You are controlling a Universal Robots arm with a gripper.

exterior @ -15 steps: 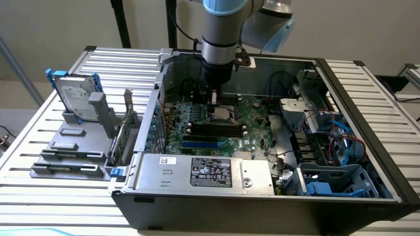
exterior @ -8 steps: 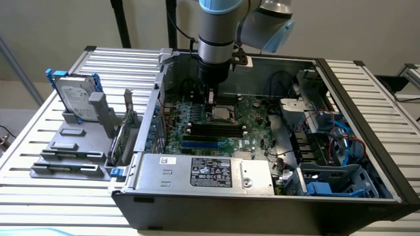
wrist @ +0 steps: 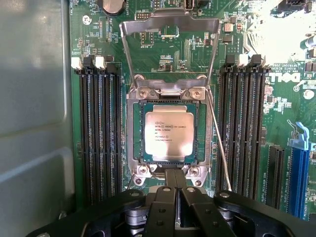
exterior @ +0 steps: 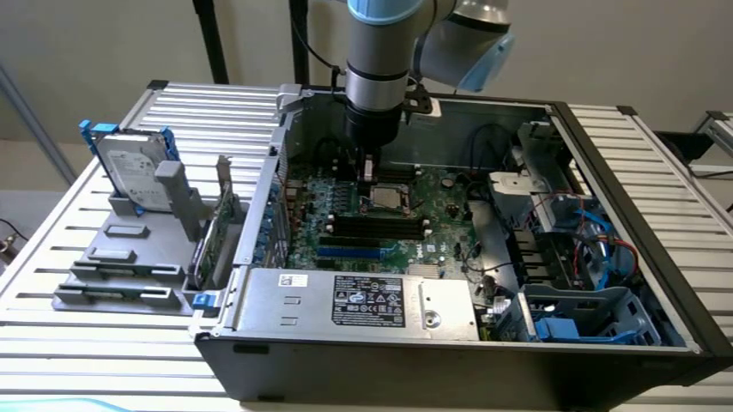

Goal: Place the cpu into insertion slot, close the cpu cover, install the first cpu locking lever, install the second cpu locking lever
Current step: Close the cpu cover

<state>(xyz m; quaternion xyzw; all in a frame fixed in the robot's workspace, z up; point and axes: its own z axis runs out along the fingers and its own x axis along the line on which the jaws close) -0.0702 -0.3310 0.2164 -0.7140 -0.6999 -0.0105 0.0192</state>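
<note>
The cpu (wrist: pixel 169 132) lies flat in the insertion slot (wrist: pixel 132 148), pale metal face up, directly ahead of the hand (wrist: pixel 175 175) and just past its fingertips. The hand's fingers are pressed together and pinch nothing. Their tips sit over the near edge of the slot's metal rim, though I cannot tell whether they touch it. The chip is close to square, so I read no real long axis in it. Its edges run parallel to the slot's, and its printed lines run across my line of approach. The cpu cover (wrist: pixel 170 20) is swung open on the far side of the slot from the hand. It is hinged at the slot's far edge, and its long side rails point away from me. I judge the placing done and the cover not yet closed. A thin locking lever (wrist: pixel 220 148) slants along one side of the slot, unlatched. From the exterior view, the hand (exterior: pixel 369 172) hangs just above the chip (exterior: pixel 384 203) inside the open computer case (exterior: pixel 641 172).
</note>
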